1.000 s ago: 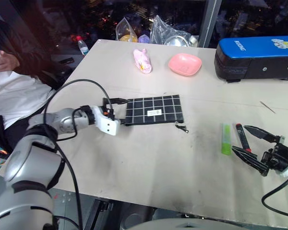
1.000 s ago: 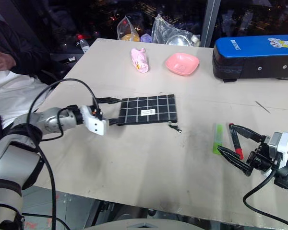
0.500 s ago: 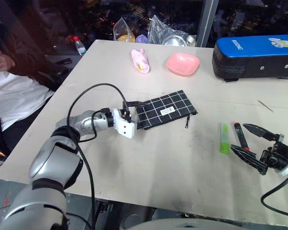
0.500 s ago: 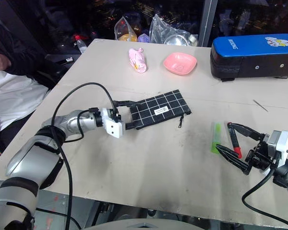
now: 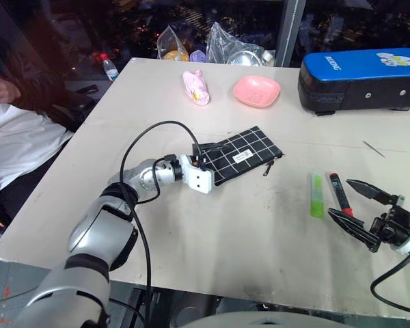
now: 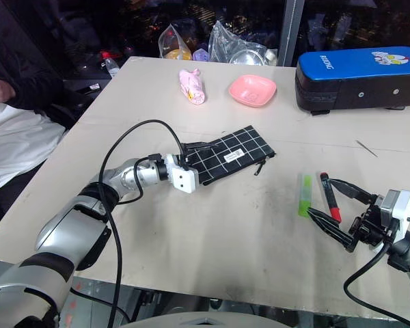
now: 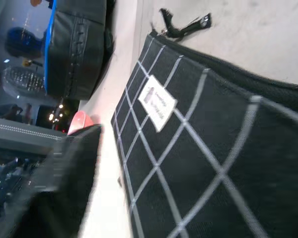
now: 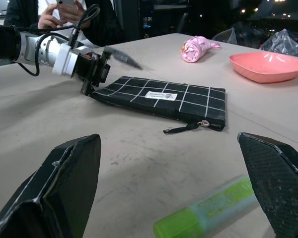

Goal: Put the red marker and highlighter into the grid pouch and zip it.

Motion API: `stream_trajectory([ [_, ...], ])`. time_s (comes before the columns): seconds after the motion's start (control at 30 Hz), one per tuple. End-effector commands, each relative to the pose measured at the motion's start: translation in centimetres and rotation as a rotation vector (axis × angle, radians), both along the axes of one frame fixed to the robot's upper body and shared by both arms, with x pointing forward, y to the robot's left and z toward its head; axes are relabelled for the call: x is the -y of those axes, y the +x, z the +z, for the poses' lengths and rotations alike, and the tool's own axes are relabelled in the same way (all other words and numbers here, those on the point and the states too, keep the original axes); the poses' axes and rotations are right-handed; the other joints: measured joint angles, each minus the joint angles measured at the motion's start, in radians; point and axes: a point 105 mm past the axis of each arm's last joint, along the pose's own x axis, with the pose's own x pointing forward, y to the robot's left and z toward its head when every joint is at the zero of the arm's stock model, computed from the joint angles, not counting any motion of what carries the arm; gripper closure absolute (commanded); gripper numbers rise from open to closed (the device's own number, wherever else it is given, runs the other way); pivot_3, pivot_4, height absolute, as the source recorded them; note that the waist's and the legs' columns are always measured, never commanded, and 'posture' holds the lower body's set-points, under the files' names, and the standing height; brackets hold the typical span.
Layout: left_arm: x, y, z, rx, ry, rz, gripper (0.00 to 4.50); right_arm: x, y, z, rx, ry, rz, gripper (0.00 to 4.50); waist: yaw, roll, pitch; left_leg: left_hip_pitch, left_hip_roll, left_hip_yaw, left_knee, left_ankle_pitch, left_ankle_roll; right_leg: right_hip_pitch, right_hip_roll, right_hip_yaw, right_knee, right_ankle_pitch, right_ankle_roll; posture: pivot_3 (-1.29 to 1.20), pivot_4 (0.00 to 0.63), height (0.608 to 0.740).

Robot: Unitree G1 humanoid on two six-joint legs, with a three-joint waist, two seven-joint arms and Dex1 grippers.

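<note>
Left eye view: the left gripper [image 5: 206, 149], fingers straddling its edge, is steadying the black grid-lined fabric pouch [image 5: 244, 154]; the right gripper [image 5: 355, 203], fingers spread, is idle above the table.

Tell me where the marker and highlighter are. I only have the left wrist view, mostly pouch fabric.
Observer: Both lie side by side on the table, off the zipper-pull end of the grid pouch. The highlighter is nearer the pouch and the red marker is just beyond it.
Operator: Right gripper on them yet?
Observer: No. The right gripper is open and holds nothing. The marker's near end is by its fingertips.
Operator: Anyone close by?
Observer: A person sits by the table's left edge, hands off the tabletop.
</note>
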Motion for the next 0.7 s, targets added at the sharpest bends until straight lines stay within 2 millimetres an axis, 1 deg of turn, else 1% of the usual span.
stream_trajectory([
  [0.03, 0.2, -0.3, 1.2, 0.037, -0.049, -0.026, 2.11, -0.3, 0.0, 0.9, 0.049, -0.015, 0.011, 0.0, 0.001, 0.0, 0.0, 0.0, 0.0, 0.0, 0.0, 0.0, 0.0, 0.0, 0.0, 0.0, 0.0, 0.0, 0.0, 0.0, 0.15, 0.74],
  [0.07, 0.2, -0.3, 1.1, 0.036, -0.049, -0.027, 2.49, -0.3, 0.0, 0.9, 0.049, -0.015, 0.012, 0.0, 0.002, 0.0, 0.0, 0.0, 0.0, 0.0, 0.0, 0.0, 0.0, 0.0, 0.0, 0.0, 0.0, 0.0, 0.0, 0.0, 0.15, 0.74],
  [0.13, 0.2, -0.4, 1.0, 0.035, -0.047, -0.029, 3.49, -0.4, 0.0, 0.9, 0.049, -0.015, 0.014, 0.0, 0.002, 0.0, 0.0, 0.0, 0.0, 0.0, 0.0, 0.0, 0.0, 0.0, 0.0, 0.0, 0.0, 0.0, 0.0, 0.0, 0.15, 0.74],
  [0.2, 0.2, -0.3, 0.9, 0.033, -0.047, -0.021, 4.36, -0.5, 0.1, 1.0, 0.05, -0.014, 0.016, 0.0, 0.002, 0.0, 0.0, 0.0, 0.0, 0.0, 0.0, 0.0, 0.0, 0.0, 0.0, 0.0, 0.0, 0.0, 0.0, 0.0, 0.15, 0.74],
  [0.23, 0.2, -0.2, 0.8, 0.031, -0.046, -0.013, 4.44, -0.5, 0.2, 1.0, 0.05, -0.013, 0.018, 0.0, 0.002, 0.0, -0.001, 0.0, 0.0, 0.0, 0.0, 0.0, 0.0, 0.0, 0.0, 0.0, 0.0, 0.0, 0.0, 0.0, 0.15, 0.74],
  [0.37, 0.2, 0.1, 0.8, 0.022, -0.075, 0.016, 4.44, -0.7, 0.3, 1.1, 0.053, -0.014, 0.023, 0.0, 0.003, 0.0, -0.001, 0.0, 0.0, 0.0, 0.001, 0.0, 0.0, 0.0, -0.001, 0.0, 0.0, 0.0, 0.0, 0.0, 0.15, 0.74],
  [0.53, 0.4, 0.5, 2.3, -0.036, -0.232, 0.049, 4.44, -1.2, 0.7, 1.4, 0.049, 0.002, 0.014, 0.0, 0.003, 0.0, 0.0, 0.0, -0.001, 0.0, 0.002, 0.0, 0.0, 0.0, -0.001, 0.0, 0.001, 0.0, 0.0, 0.0, 0.15, 0.74],
  [0.63, 0.5, 0.6, 3.8, -0.108, -0.365, 0.055, 4.44, -2.0, 1.5, 1.9, 0.047, 0.036, -0.026, 0.0, -0.002, 0.0, 0.0, 0.0, -0.001, 0.0, 0.002, 0.0, 0.0, 0.0, -0.001, 0.0, 0.002, 0.0, 0.0, 0.0, 0.15, 0.74],
  [0.67, 0.6, 0.5, 4.1, -0.143, -0.391, 0.051, 4.44, -2.6, 2.0, 2.1, 0.039, 0.054, -0.043, 0.0, -0.003, 0.0, 0.0, 0.0, 0.0, 0.0, 0.002, 0.0, 0.0, -0.001, -0.001, 0.0, 0.003, 0.0, 0.0, 0.0, 0.15, 0.74],
  [0.7, 0.7, 0.4, 4.5, -0.201, -0.439, 0.046, 4.44, -3.5, 2.8, 2.5, 0.029, 0.089, -0.069, 0.0, -0.005, 0.0, 0.0, 0.0, 0.0, 0.0, 0.002, 0.0, 0.0, -0.001, -0.001, 0.0, 0.003, 0.0, 0.0, 0.0, 0.15, 0.74],
])
